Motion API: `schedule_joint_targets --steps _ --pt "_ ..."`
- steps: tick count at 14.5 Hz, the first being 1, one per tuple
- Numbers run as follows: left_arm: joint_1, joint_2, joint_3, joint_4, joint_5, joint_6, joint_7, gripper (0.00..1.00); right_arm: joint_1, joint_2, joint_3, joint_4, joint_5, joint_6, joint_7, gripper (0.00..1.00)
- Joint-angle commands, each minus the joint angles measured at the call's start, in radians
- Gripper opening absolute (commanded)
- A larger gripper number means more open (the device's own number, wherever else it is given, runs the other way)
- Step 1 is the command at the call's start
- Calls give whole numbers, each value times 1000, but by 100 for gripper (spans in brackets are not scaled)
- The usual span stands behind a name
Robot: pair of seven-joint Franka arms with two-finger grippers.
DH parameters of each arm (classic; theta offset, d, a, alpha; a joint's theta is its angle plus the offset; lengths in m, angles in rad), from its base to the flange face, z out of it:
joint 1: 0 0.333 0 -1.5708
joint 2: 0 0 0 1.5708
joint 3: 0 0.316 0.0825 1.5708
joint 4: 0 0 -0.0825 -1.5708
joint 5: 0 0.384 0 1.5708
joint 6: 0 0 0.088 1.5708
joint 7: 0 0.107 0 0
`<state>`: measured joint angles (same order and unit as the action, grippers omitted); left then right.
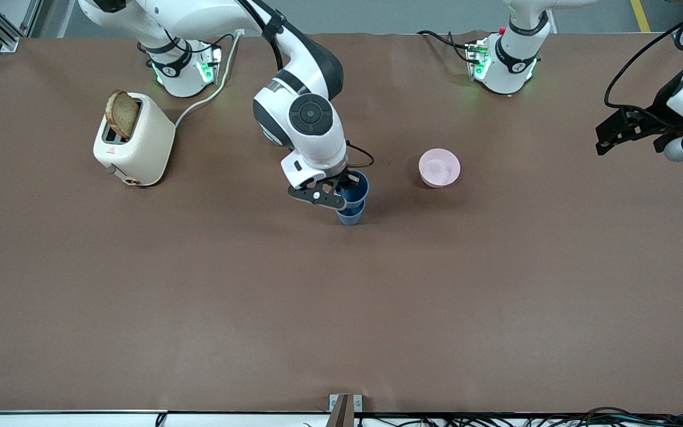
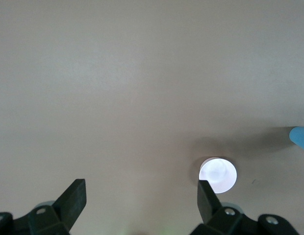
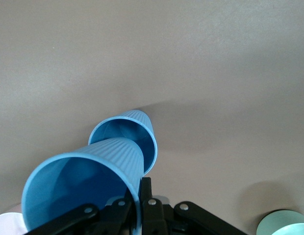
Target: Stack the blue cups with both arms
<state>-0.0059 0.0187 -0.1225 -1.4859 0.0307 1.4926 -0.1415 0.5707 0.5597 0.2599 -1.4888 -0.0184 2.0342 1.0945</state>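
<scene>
Two blue cups are at the table's middle. My right gripper (image 1: pixel 341 194) is shut on the rim of the upper blue cup (image 1: pixel 355 188), one finger inside and one outside. It holds that cup tilted over the lower blue cup (image 1: pixel 350 216), which stands on the table. In the right wrist view the held cup (image 3: pixel 83 188) has its base at the mouth of the lower cup (image 3: pixel 126 133), and my right gripper (image 3: pixel 141 198) pinches its wall. My left gripper (image 1: pixel 611 135) is open and empty, raised over the left arm's end of the table, and shows open in its own view (image 2: pixel 140 195).
A pink bowl (image 1: pixel 439 168) sits beside the cups toward the left arm's end; it looks white in the left wrist view (image 2: pixel 218 175). A cream toaster (image 1: pixel 134 142) holding bread stands toward the right arm's end. A pale green bowl (image 3: pixel 284 224) shows in the right wrist view.
</scene>
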Motion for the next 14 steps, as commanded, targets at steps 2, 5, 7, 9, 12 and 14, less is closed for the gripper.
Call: schedule_joint_targets --steps 2,5,7,9,12,14 --pt "-2 -28 6 -56 -26 38 16 100 0 5 5 -2 -25 11 27 2" --pt "-2 -26 3 -53 -28 32 16 100 1 6 7 -2 -25 12 27 14" --pt "-2 -28 3 -51 -28 29 17 100 1 9 7 -2 -25 11 27 24" --pt "-2 -28 3 -47 -26 23 16 100 0 8 7 -1 -25 6 27 36" --pt "-3 -34 1 -48 -25 15 16 100 -21 -68 2 4 -25 -55 24 100" --pt "-3 -36 0 -48 -21 15 14 100 -107 -194 1 4 -23 -148 12 100"
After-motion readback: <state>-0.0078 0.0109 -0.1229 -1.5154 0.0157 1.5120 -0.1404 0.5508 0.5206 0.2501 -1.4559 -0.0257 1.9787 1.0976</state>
